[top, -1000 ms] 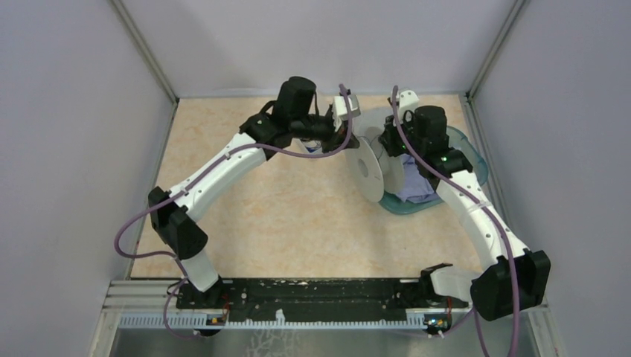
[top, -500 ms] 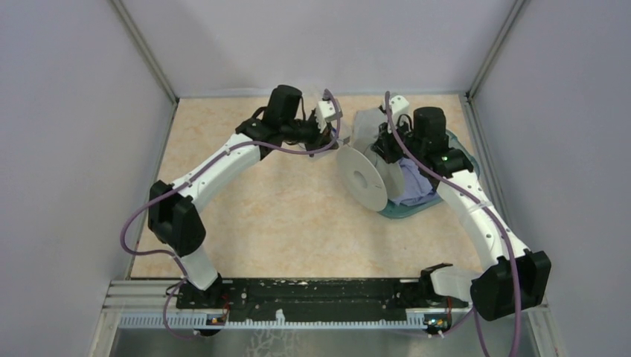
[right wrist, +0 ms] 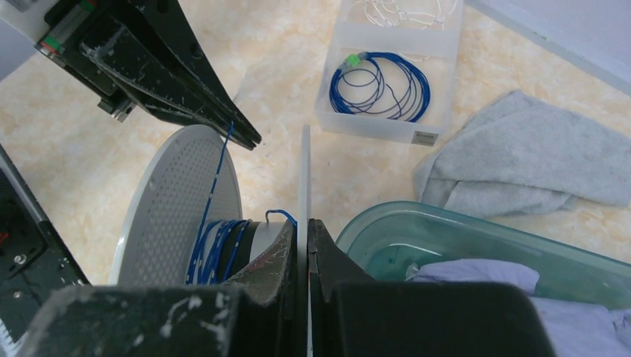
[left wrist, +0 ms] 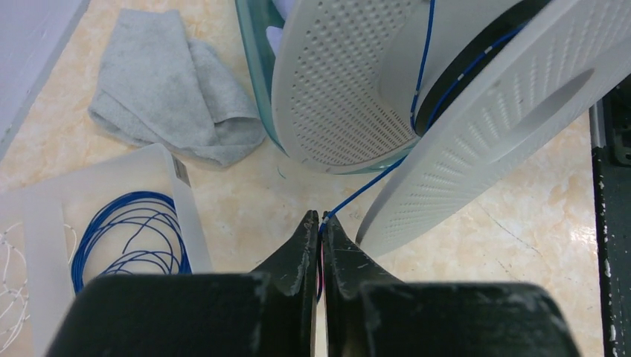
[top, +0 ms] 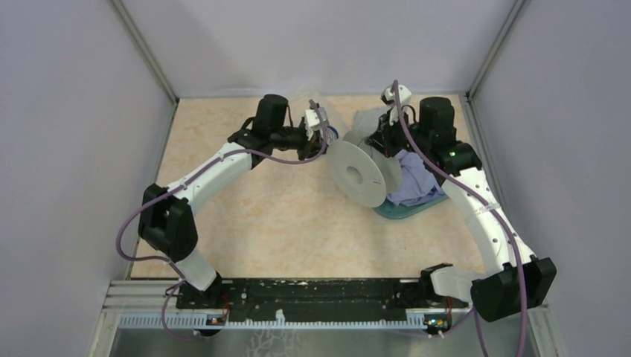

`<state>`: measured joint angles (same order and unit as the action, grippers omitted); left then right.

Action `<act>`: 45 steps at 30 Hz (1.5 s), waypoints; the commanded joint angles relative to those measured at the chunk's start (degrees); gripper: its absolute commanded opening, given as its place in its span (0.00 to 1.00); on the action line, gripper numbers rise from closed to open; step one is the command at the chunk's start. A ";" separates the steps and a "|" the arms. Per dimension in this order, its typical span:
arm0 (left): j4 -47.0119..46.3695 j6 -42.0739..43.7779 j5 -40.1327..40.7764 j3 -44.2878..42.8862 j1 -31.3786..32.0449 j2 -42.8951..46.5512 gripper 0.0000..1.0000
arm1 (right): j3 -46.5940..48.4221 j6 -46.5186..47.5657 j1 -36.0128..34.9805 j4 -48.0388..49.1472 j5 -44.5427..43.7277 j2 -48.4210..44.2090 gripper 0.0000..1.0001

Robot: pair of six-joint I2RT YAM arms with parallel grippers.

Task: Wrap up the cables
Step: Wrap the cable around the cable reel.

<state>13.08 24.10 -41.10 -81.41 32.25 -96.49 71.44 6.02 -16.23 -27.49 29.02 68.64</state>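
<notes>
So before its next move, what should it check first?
1. Left gripper pinches the blue wire: ok.
2. Right gripper clamps the spool by one flange: ok.
3. Wire runs straight from the fingertips into the gap between the flanges: ok.
4. Wound turns sit on the hub between the flanges: ok.
5. Spool clear of the teal tub: cannot tell.
6. Spare coil lies in its clear box, apart from the spool: ok.

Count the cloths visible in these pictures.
2: a grey towel lying on the table beside the teal tub, and a lilac cloth inside that tub. More may be hidden behind the spool.
</notes>
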 commanded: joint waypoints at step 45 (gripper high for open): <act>-4.60 10.15 -21.31 19.20 -11.60 18.18 0.70 | 13.56 -5.46 -0.54 -0.82 1.26 -0.06 0.00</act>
<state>9.65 35.05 -59.11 -62.72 20.78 -80.14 80.75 3.64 -16.34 -34.33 31.31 68.79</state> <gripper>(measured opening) 0.693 0.042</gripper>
